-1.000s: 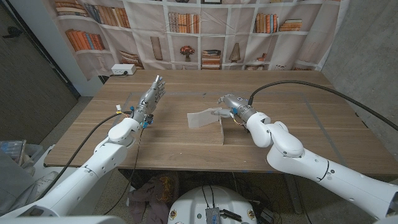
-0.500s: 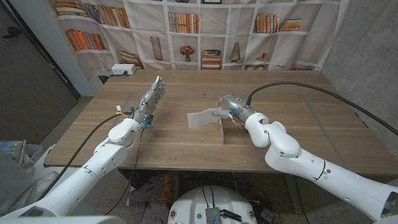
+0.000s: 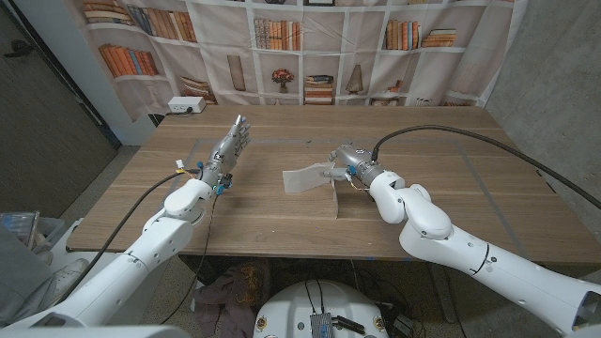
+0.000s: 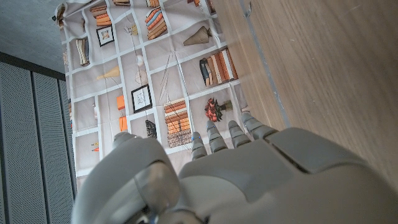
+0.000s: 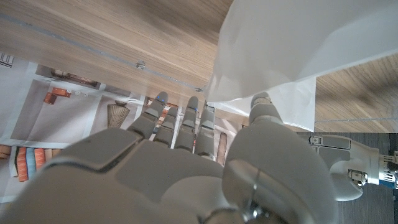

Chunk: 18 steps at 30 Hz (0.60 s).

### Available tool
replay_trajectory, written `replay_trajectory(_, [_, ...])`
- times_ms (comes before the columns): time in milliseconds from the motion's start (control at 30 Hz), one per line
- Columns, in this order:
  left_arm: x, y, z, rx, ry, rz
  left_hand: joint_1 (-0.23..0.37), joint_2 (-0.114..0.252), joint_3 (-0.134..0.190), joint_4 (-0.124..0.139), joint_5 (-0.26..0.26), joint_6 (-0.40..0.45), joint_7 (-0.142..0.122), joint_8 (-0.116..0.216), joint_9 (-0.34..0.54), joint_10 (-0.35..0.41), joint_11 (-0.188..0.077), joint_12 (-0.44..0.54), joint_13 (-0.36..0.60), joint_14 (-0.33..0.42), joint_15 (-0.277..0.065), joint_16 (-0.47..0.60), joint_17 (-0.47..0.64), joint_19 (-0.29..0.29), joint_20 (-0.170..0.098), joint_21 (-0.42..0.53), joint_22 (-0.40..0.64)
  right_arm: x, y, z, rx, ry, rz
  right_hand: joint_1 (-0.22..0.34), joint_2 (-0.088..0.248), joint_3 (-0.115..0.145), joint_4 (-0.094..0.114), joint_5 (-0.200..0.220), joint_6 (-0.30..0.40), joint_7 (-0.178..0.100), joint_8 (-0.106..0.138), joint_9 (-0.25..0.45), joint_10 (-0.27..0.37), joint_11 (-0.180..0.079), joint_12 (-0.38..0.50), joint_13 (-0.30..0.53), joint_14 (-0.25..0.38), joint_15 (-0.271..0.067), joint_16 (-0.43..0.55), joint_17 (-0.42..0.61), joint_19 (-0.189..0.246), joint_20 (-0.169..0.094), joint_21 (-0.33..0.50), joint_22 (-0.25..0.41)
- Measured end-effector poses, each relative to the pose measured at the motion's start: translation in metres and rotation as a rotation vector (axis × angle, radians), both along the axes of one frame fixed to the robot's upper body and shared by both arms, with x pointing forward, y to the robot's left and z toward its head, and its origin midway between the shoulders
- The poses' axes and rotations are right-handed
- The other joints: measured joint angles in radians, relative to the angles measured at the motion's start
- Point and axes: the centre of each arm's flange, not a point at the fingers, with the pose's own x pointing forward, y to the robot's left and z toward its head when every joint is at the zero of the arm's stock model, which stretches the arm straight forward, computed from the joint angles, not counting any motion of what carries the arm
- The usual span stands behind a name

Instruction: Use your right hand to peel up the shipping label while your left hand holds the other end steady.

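Our right hand (image 3: 345,162) is closing on 1 edge of the shipping label (image 3: 306,177), thumb vs fingers (image 5: 180,127), as it stands on the table (image 3: 441,178) near mid-table. We judge the sheet thin, light, floppy, tear-prone w/ sticky backing; best gripped at the edge, pulled low. Left hand (image 3: 230,145) stands fingers extended, holding nothing, well apart from the label.

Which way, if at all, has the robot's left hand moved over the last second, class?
No. In the head view the left hand stands in the same spot on the table, fingers pointing toward the far edge, apart from the label.
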Motion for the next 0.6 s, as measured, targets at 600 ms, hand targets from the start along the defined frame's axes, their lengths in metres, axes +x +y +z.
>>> replay_trajectory(600, [-0.0042, 0.0052, -0.0053, -0.018, 0.001, 0.008, -0.002, 0.002, 0.004, 0.004, 0.0, 0.005, 0.006, 0.0, 0.0, 0.0, 0.0, 0.0, 0.0, 0.0, 0.0, 0.0, 0.0, 0.0, 0.0, -0.007, 0.0, 0.0003, 0.0052, -0.0065, -0.037, -0.041, -0.012, 0.109, 0.025, 0.017, -0.003, -0.009, 0.221, -0.124, 0.042, -0.012, 0.194, -0.106, 0.046, -0.004, 0.168, -0.036, 0.016, 0.0, 0.1, -0.07, 0.008, 0.005])
